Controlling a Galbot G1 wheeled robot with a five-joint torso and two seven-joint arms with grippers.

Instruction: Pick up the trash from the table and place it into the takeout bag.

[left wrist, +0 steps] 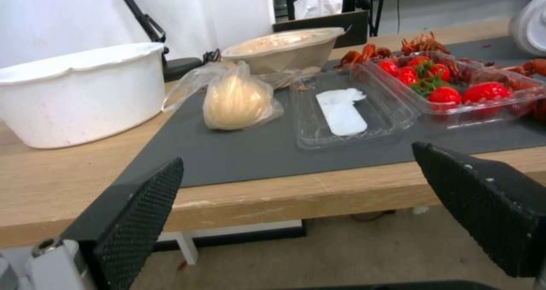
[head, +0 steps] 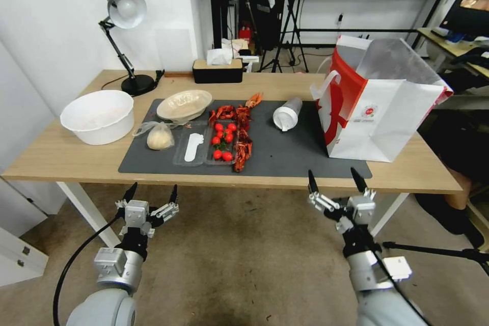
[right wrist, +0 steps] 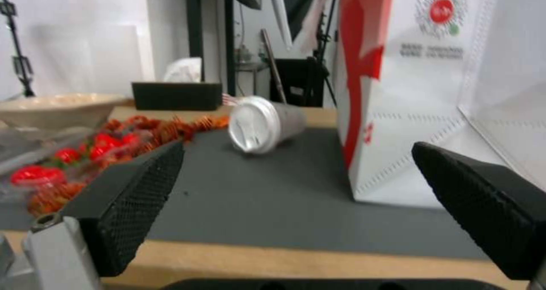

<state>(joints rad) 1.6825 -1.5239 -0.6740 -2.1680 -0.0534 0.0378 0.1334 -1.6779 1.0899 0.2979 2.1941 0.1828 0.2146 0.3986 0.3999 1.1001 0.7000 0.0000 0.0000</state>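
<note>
The lidded plastic cup [head: 287,113] lies on its side on the dark mat [head: 285,155], just left of the takeout bag [head: 379,107]. Its long axis runs roughly toward the near table edge, white lid end pointing at the robot and slightly left, base toward the far side. In the right wrist view the lid faces the camera, though how squarely is hard to judge. The right hand [head: 337,180] hovers above and in front of the table [head: 56,155] edge, jaws spread wide and empty, nearly in line with the cup, so it is the nearer arm. The left hand [head: 151,193], also wide open and empty, sits before the clear bag with a pale lump [head: 159,137] and the clamshell of tomatoes [head: 222,141].
</note>
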